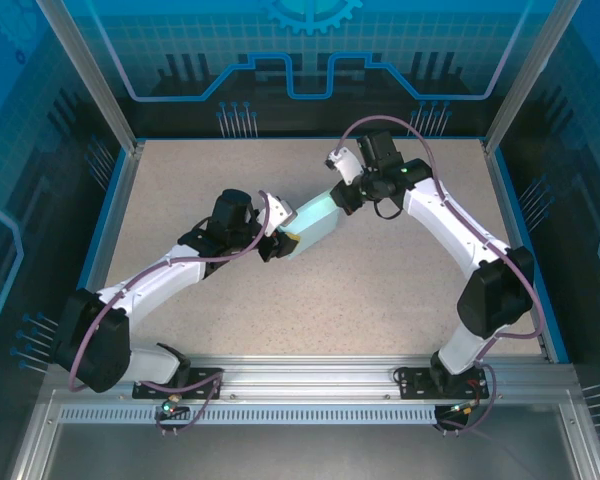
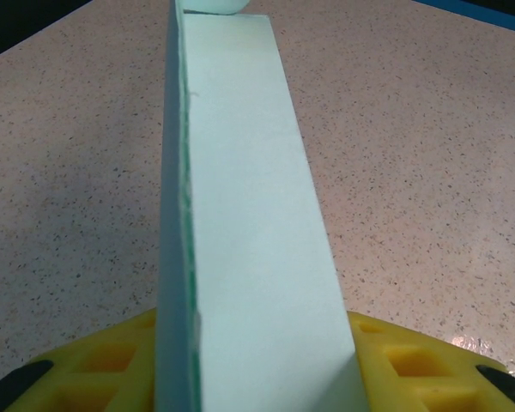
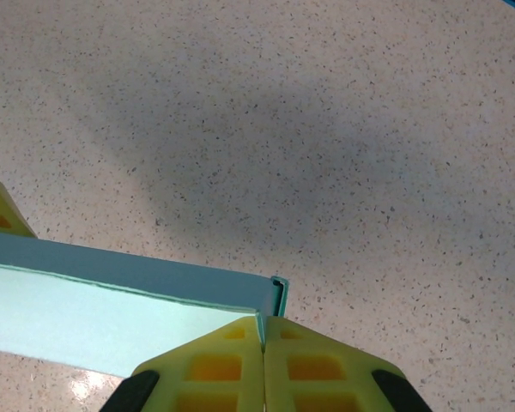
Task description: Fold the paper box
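1. The paper box [image 1: 313, 222], pale light-blue card, already stands as a slim rectangular block; the middle of the speckled surface [image 1: 180, 180] lies under it, and it looks lifted off that surface
2. The left gripper [image 1: 277, 243] is at the box's near-left end, its yellow fingers [image 2: 112, 360] clamped on the two broad sides, with a narrow face of the box running away from the wrist camera
3. The right gripper [image 1: 342, 197] is at the box's far-right end, its pads [image 3: 215, 365] pressed together at the corner, apparently pinching a thin card edge
4. Likely step: closing or tucking the far-right end while the other end is steadied
5. Next move probably calls for a gentle push inward without crushing the thin card
6. The box is the only container here; its inside is hidden, so its contents cannot be told
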